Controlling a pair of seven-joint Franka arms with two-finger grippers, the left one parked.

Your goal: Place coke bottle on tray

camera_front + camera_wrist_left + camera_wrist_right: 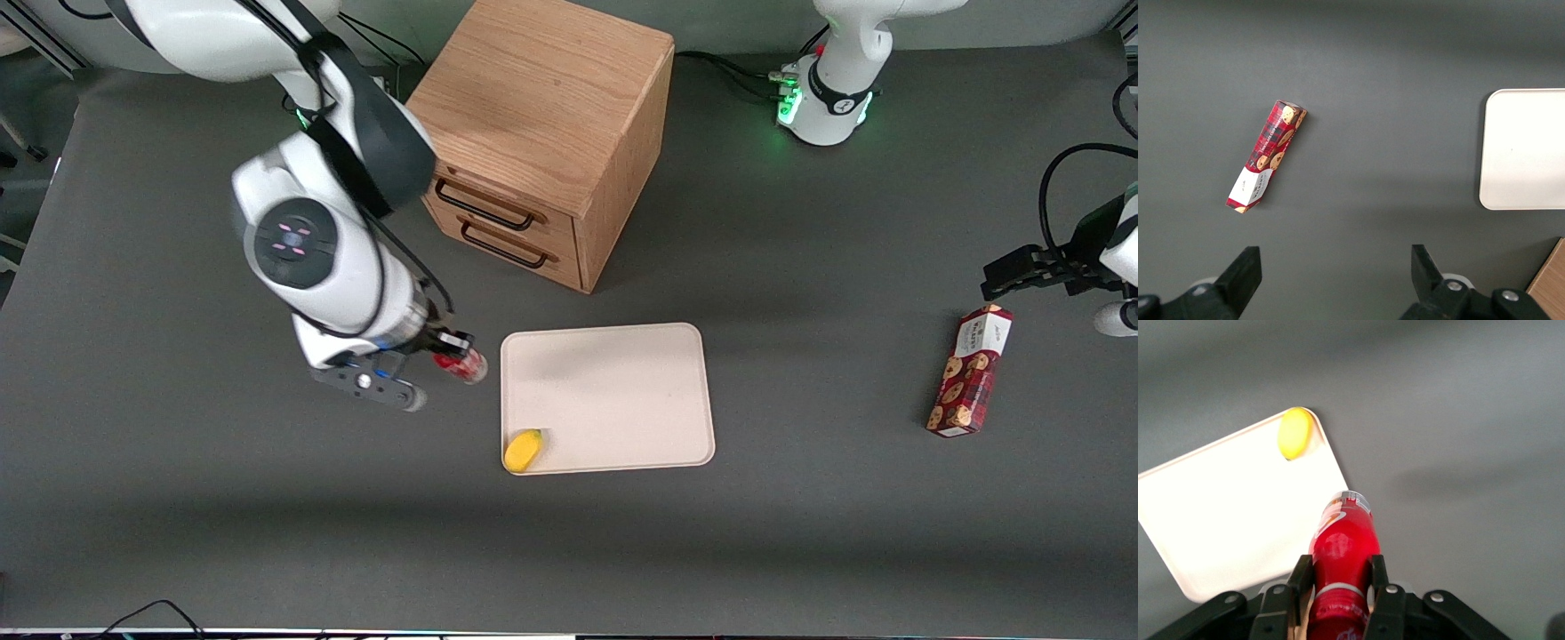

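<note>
The red coke bottle [1342,550] is held between my gripper's [1339,572] black fingers, which are shut on its upper body near the cap. In the front view the coke bottle [464,365] hangs above the table beside the edge of the pale beige tray [622,373] that faces the working arm's end. The gripper [447,352] sits just outside that edge. The tray [1218,513] lies flat, with a yellow lemon-like object [1295,433] in one corner.
A yellow object [523,450] rests in the tray's corner nearest the front camera. A wooden drawer cabinet [542,133] stands farther from the camera than the tray. A red cookie box [970,370] lies toward the parked arm's end; the cookie box [1267,155] also shows in the left wrist view.
</note>
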